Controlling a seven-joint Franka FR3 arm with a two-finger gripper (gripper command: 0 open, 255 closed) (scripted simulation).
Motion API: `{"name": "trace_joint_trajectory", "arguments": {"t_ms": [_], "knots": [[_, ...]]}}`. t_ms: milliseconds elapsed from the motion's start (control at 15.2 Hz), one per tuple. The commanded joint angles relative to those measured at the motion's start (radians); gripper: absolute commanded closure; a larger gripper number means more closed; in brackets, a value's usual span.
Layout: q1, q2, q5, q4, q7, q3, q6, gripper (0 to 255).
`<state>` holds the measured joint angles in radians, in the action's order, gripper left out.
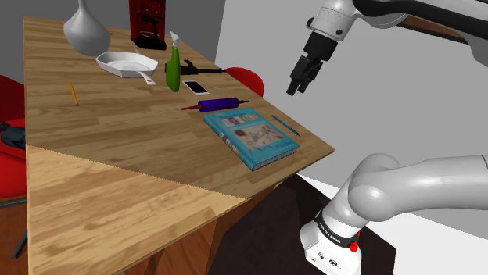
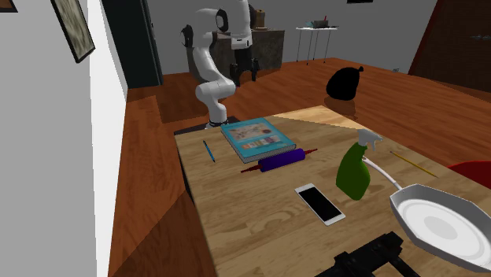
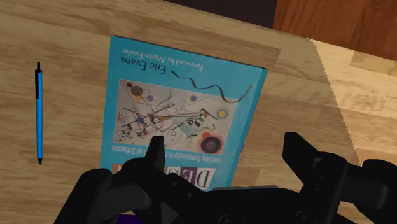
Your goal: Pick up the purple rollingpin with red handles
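**Operator:** What sits closest to the lens?

**Spotter:** Your gripper (image 3: 226,151), seen in the wrist view. Its two black fingers (image 3: 153,159) stand wide apart with nothing between them, so your jaws are open and your hand is empty. Past them you look down on a teal book (image 3: 184,95) lying flat on the wooden table (image 3: 70,38). A blue pen (image 3: 39,114) lies near the book's long edge, not touching it.

**Operator:** And the rolling pin?

**Spotter:** The purple rolling pin (image 1: 217,104) with dark red handles lies flat on the table, just beside the book, on the side away from your arm (image 1: 407,191). It sits between the book and a phone (image 1: 196,87). A green spray bottle (image 1: 173,66) stands upright just beyond the phone, and a white pan (image 1: 125,62) lies past that.

**Operator:** How am I placed against it?

**Spotter:** In the shoulder view your hand hangs in the air against the grey wall (image 1: 266,39), to the right of the table and tilted down toward it. You are well apart from the pin, and nothing touches it. In the second exterior view the pin lies slantwise between book and phone, with a handle poking out at each end
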<state>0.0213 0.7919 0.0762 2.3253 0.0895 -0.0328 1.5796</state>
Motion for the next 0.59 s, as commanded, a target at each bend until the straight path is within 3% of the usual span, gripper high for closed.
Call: {"name": "trace_joint_trajectory", "arguments": {"t_ms": [0, 528], "knots": [[0.0, 0.0, 0.0, 0.0, 0.0, 0.0, 0.0, 0], [0.074, -0.269, -0.08, -0.089, 0.409, -0.162, 0.133, 0]]}}
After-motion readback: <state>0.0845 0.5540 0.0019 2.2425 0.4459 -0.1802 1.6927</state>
